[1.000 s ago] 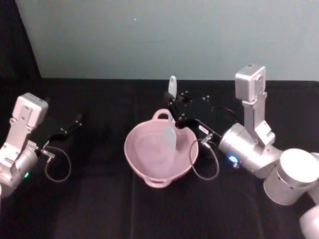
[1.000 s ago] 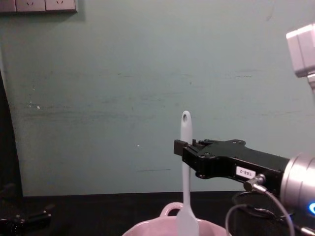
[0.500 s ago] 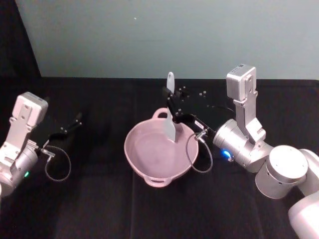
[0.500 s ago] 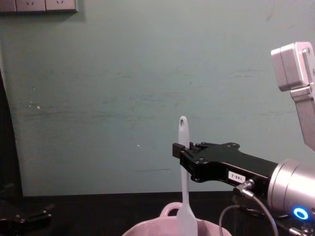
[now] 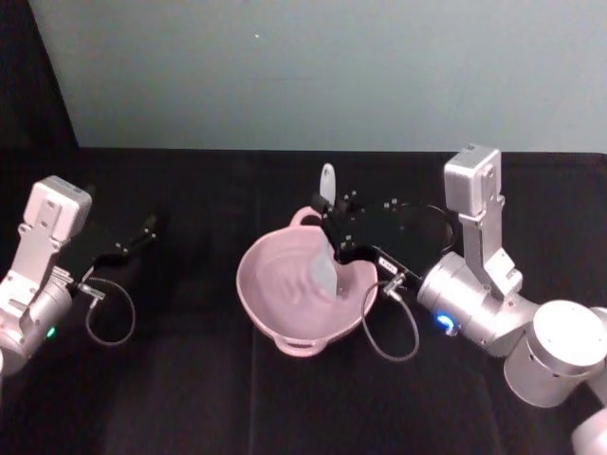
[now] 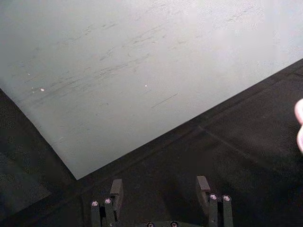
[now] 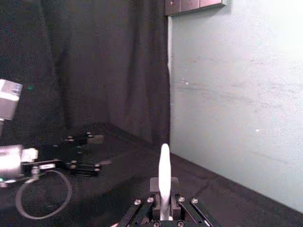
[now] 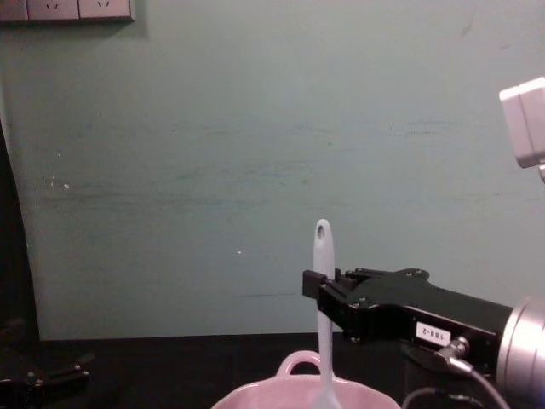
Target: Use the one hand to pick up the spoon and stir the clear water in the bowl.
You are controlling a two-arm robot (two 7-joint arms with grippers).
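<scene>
Right fingers (image 8: pixel 310 284), reaching level, pinch the spoon (image 8: pixel 322 247) upright in the bowl (image 5: pixel 303 337).

A pale green wall (image 8: pixel 213 128) backs the black table (image 5: pixel 190 398), with what may be sockets (image 8: pixel 68 8) above.

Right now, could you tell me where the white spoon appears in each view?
Head view: spoon upright at centre, blade in the pink bowl, handle held by the right gripper.
Chest view: spoon bottom centre, rising above that gripper.
Right wrist view: spoon bottom centre, standing up from the gripper.
Left wrist view: pale green wall, black table and the idle left gripper.
Shared landmark: that wall, behind everything.
</scene>
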